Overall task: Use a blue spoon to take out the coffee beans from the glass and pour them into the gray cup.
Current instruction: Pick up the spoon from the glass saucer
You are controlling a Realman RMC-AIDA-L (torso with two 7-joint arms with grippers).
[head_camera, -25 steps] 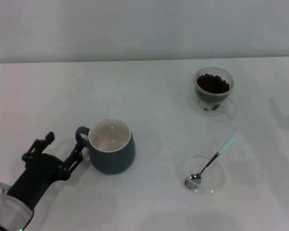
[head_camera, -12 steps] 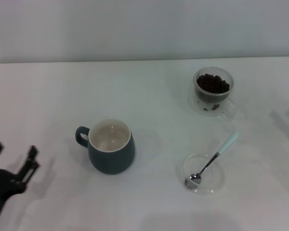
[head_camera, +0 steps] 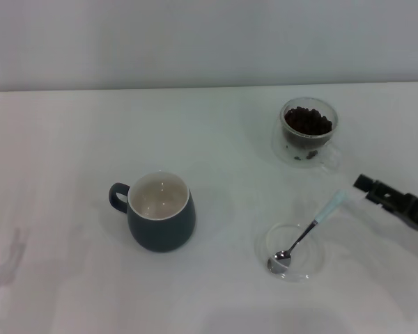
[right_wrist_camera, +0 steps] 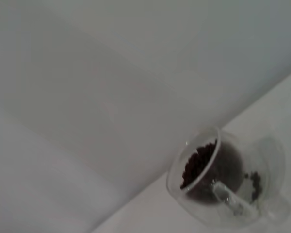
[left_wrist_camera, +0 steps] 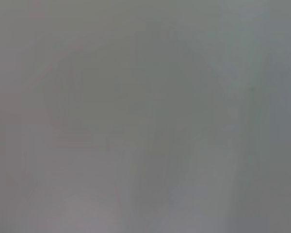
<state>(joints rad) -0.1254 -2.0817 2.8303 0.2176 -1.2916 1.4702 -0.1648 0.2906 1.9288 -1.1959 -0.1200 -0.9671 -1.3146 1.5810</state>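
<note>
right end effector [head_camera: 368, 185] (table's right edge) near blue spoon [head_camera: 310, 228].

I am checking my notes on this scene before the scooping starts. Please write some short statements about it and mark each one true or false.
1. The blue spoon lies with its bowl in a clear saucer. True.
2. The gray cup is full of beans. False: its inside is empty.
3. The coffee beans are in the glass. True.
4. The right gripper holds the spoon. False: it is beside the handle tip, not gripping it.
5. The left gripper rests on the cup's handle. False: it is out of view.
</note>
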